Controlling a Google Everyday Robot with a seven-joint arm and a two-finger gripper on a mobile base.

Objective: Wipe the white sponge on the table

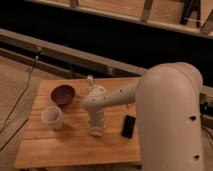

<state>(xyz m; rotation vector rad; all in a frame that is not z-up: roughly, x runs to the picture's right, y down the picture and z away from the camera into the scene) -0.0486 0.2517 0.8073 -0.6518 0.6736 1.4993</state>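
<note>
Nearest, the arm's (170, 115) thick white link fills the right foreground, rising like a column. From its top a slimmer link reaches left over the table (75, 147), bends at a rounded elbow and drops straight down. The gripper (96, 128) points down at the table's middle, its fingers pressed together on the sponge (95, 133), which sits against the planks. A black phone (129, 126) lies just right of it. To the left stands a white cup (52, 117), and farther back a dark bowl (63, 94).
</note>
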